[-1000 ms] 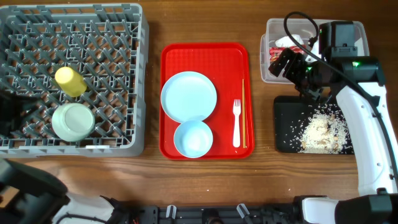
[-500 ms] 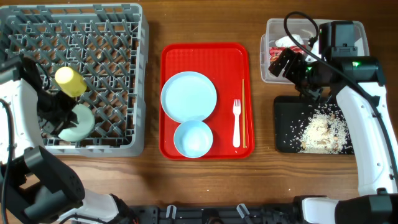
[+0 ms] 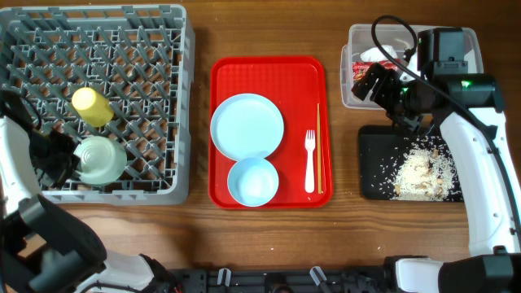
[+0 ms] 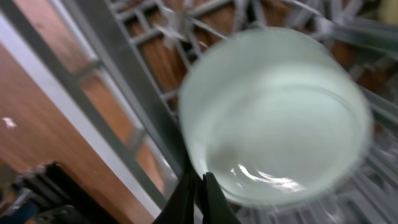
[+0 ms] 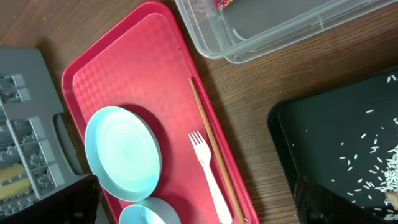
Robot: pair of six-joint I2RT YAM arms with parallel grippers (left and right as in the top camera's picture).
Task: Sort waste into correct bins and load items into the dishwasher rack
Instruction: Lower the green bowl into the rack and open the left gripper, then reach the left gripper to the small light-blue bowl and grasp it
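Inside the dishwasher rack (image 3: 146, 49), beside the yellow cup (image 3: 92, 107), the left gripper (image 4: 199, 183) is shut and empty next to the pale green bowl (image 3: 102, 159). Well clear of the rack, the right gripper (image 3: 373, 81) hangs with jaws apart.

The pale green bowl (image 4: 273, 118) looks blurred; the frame edge crops the light blue bowl (image 5: 146, 214).

A red tray (image 3: 269, 73) — rectangular, with rounded corners and a raised rim — lies flat at the middle of a brown wooden table (image 3: 269, 244), its long sides running away from the near edge, its floor finely textured.
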